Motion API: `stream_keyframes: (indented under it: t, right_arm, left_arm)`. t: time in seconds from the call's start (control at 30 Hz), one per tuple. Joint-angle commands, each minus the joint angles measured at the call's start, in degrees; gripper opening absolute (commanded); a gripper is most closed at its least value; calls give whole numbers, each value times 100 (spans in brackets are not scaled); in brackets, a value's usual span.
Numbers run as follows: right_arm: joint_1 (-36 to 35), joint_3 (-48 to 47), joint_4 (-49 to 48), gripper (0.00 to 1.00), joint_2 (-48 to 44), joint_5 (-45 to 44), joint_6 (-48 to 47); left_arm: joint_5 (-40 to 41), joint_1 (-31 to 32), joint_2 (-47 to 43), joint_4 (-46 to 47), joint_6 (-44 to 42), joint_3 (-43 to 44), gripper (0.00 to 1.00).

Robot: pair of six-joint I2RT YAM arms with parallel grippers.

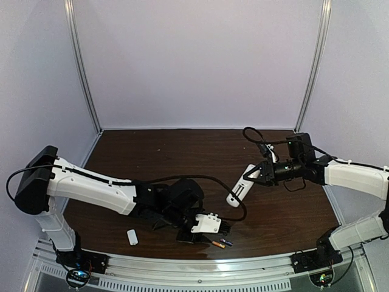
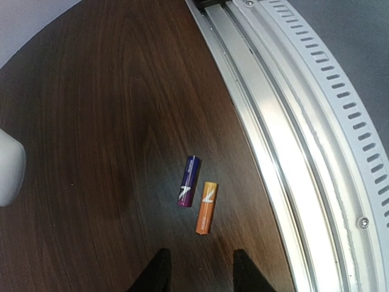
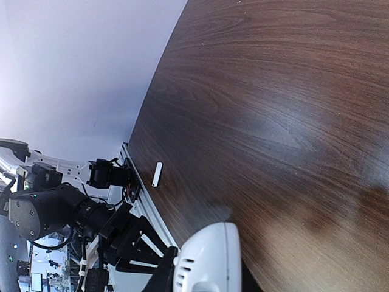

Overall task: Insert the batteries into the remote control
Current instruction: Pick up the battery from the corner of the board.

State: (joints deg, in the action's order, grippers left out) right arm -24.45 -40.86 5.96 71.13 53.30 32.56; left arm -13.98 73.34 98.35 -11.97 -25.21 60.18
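Two batteries lie side by side on the dark wood table near its front edge: the purple-blue one (image 2: 189,180) and the orange one (image 2: 206,207), also small in the top view (image 1: 222,243). My left gripper (image 2: 202,274) is open and empty, its dark fingertips (image 2: 159,272) just short of the batteries, and it hovers low over them in the top view (image 1: 206,233). My right gripper (image 1: 258,173) is shut on the upper end of the white remote control (image 1: 242,187), holding it tilted above the table. In the right wrist view the remote's rounded end (image 3: 209,261) fills the space between the fingers.
A small plain white rectangular piece (image 1: 132,236) lies near the front left edge, also in the right wrist view (image 3: 157,174). The metal rail (image 2: 285,152) runs along the table's front edge right beside the batteries. A white rounded end (image 2: 9,167) shows at the left wrist view's left edge.
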Motion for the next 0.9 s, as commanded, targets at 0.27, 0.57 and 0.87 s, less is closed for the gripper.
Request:
stream_keyframes:
  t: [0.27, 0.57, 0.87]
  right_arm:
    - [48, -100, 259, 0, -84, -227, -257]
    - [136, -54, 355, 0, -42, -262, -282]
    - [457, 34, 477, 0, -42, -294, -297]
  left_arm:
    - [-63, 72, 341, -37, -283, 310, 33]
    - [49, 93, 565, -139, -346, 517, 31]
    - [11, 114, 915, -303, -370, 1042, 32]
